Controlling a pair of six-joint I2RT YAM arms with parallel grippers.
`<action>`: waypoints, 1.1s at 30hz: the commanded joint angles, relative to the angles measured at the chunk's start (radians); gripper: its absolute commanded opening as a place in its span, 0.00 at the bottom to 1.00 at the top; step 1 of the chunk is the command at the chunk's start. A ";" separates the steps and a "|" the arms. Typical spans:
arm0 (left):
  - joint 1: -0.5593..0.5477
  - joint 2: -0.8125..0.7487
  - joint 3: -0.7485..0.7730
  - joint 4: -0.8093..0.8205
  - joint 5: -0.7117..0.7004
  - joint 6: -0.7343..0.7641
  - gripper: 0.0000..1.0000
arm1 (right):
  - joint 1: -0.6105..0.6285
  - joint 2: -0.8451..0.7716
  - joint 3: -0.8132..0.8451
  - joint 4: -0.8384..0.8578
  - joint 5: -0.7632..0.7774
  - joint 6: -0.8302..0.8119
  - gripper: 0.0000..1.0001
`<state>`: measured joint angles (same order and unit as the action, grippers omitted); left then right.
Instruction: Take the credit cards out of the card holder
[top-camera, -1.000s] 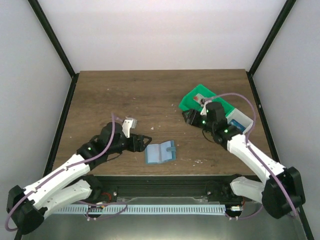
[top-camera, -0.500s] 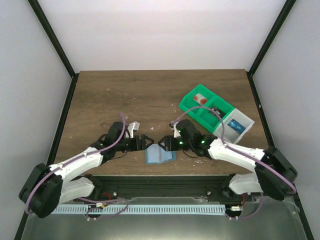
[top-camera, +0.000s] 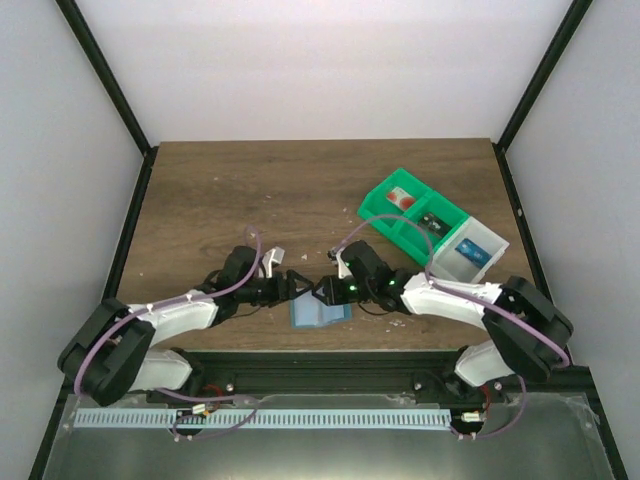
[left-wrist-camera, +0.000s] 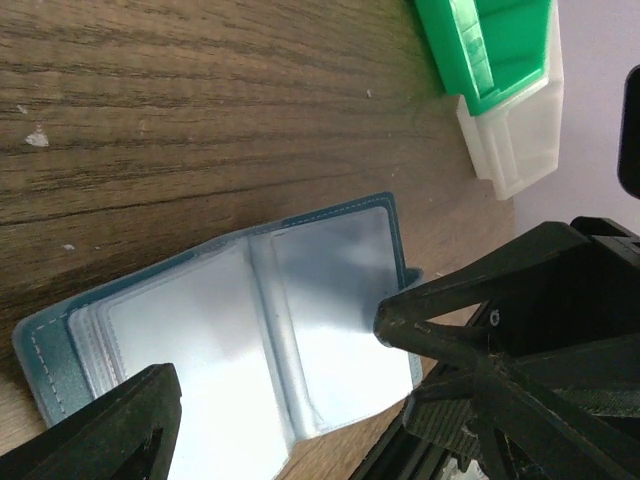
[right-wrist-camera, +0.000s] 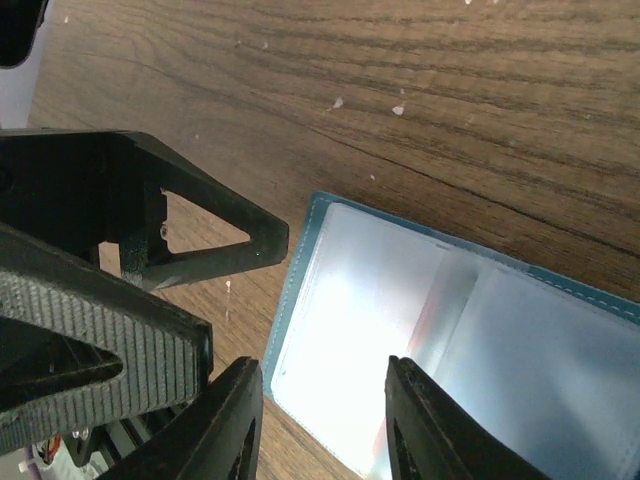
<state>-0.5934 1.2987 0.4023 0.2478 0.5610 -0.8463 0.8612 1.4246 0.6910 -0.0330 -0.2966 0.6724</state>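
On the table (top-camera: 230, 190), the card holder (top-camera: 322, 314) lies beneath the left gripper (top-camera: 298, 284) and right gripper (top-camera: 326, 291), bins (top-camera: 432, 226) behind-right.

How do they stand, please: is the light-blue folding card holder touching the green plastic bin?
Apart. The left wrist view shows bare table between card holder and green bin.

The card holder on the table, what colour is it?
The card holder is light blue, clearest in the left wrist view.
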 joint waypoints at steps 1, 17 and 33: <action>0.004 0.042 -0.013 0.059 0.011 0.000 0.82 | 0.011 0.048 0.018 0.038 -0.021 -0.007 0.35; 0.004 -0.077 -0.089 -0.019 -0.044 0.012 0.74 | 0.012 0.177 -0.062 0.163 -0.039 0.036 0.27; 0.005 -0.112 -0.088 0.058 0.044 -0.039 0.61 | 0.011 0.219 -0.130 0.257 -0.055 0.075 0.11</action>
<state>-0.5934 1.2312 0.2974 0.3225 0.6071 -0.8940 0.8608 1.6230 0.5835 0.2287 -0.3393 0.7357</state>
